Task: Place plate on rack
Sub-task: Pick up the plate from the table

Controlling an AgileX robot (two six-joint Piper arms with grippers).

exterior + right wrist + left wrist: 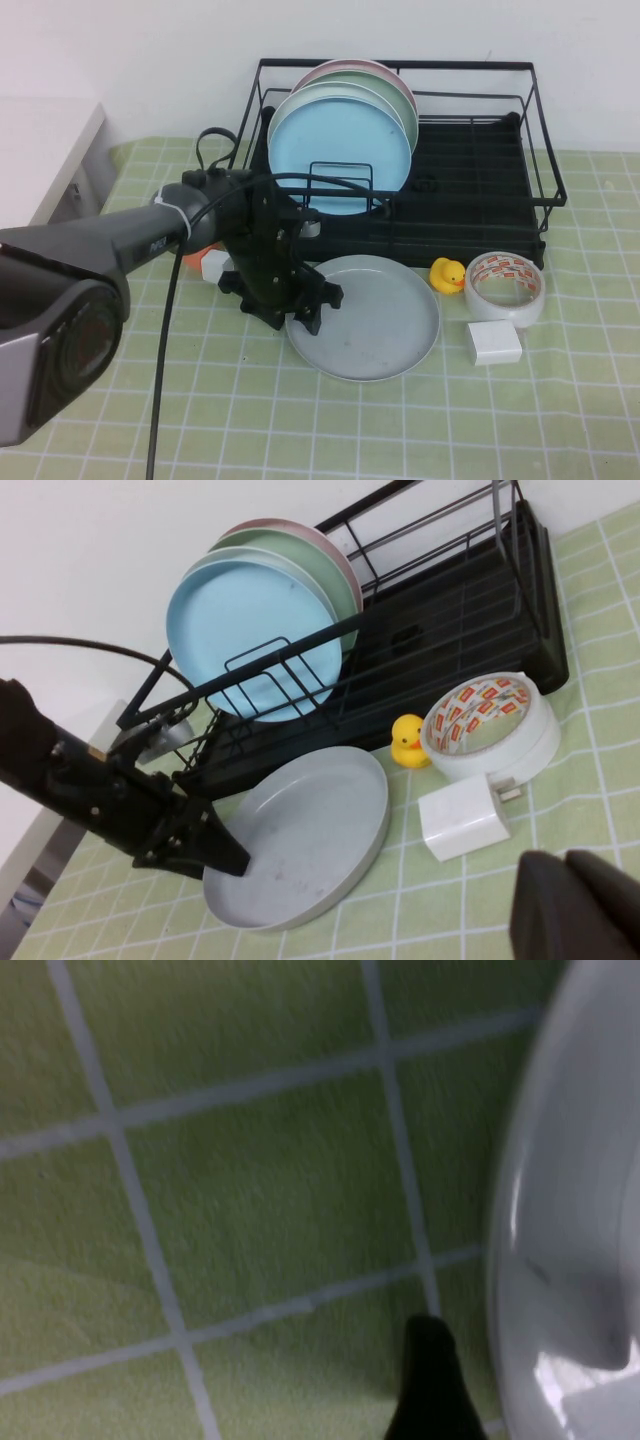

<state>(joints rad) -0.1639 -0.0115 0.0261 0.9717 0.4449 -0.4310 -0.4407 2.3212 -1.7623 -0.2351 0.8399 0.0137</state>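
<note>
The light grey plate (375, 315) lies flat on the green checked cloth in front of the black wire rack (470, 170). My left gripper (300, 315) is low at the plate's left rim. In the left wrist view one dark finger (430, 1385) is on the cloth just outside the plate's rim (520, 1260), and the jaws stand open across it. The plate (300, 830) and rack (450, 610) also show in the right wrist view. My right gripper (580, 905) is shut and empty above the cloth to the right, well away from the white charger.
The rack holds a light blue plate (338, 150), a pale green plate (395, 100) and a pink one upright at its left end. A yellow rubber duck (448, 274), a tape roll (505, 288) and a white charger (494, 342) lie right of the grey plate.
</note>
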